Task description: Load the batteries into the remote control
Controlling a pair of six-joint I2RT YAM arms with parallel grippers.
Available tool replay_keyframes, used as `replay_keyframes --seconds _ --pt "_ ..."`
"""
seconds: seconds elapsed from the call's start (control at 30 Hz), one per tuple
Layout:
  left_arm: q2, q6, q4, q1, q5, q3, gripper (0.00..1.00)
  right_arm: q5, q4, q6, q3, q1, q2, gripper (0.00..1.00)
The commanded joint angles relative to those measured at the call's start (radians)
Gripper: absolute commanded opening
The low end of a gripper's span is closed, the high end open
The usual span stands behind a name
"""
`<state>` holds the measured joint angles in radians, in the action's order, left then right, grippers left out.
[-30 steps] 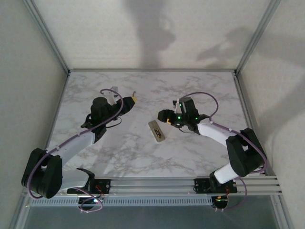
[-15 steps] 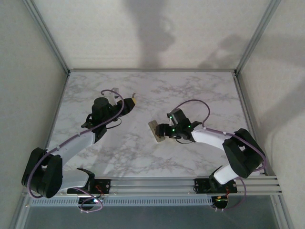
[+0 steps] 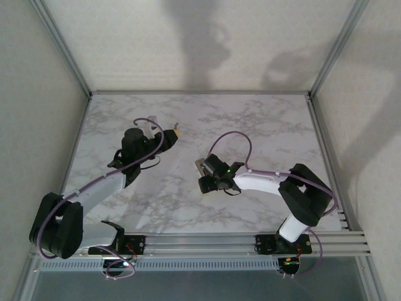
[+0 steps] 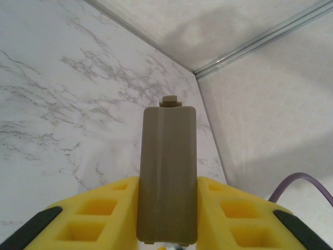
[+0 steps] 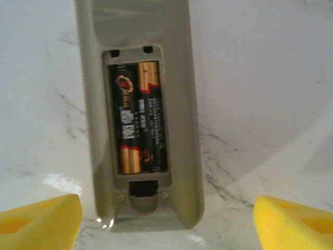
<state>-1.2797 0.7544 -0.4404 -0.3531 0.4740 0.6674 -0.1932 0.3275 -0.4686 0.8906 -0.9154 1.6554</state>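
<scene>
A white and grey marble bench fills the middle of the frame. The left arm reaches up from the lower left. Its left hand is left of the middle, and a small pale piece sticks out from its yellow tip. The right arm bends in from the lower right. Its right hand sits over the remote control in the middle. One tan end peeks out. A green light glows on the wrist.
</scene>
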Motion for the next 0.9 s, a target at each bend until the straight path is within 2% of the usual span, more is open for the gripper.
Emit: replay_keyframes --seconds 0.0,0.13,0.27,0.6,0.73,0.87 --pt "-0.004 -0.019 -0.006 -0.010 0.003 0.015 0.29 -0.137 0.085 0.016 0.045 -0.005 0.042 0.86" --pt "-0.001 -0.024 0.000 -0.010 0.003 0.018 0.29 -0.249 0.136 0.009 0.051 0.002 0.025 0.86" --pt "-0.007 -0.024 -0.003 -0.010 0.004 0.017 0.29 -0.290 0.169 0.011 0.062 0.044 0.007 0.86" --pt "-0.020 -0.059 0.022 -0.035 -0.008 0.030 0.29 -0.255 0.102 0.070 0.150 0.155 0.084 0.86" --pt "-0.035 -0.129 0.089 -0.081 -0.074 0.058 0.29 -0.221 0.092 0.086 0.198 0.183 0.108 0.85" --pt "-0.074 -0.220 0.187 -0.159 -0.181 0.100 0.29 -0.143 0.036 0.076 0.147 0.233 0.038 0.86"
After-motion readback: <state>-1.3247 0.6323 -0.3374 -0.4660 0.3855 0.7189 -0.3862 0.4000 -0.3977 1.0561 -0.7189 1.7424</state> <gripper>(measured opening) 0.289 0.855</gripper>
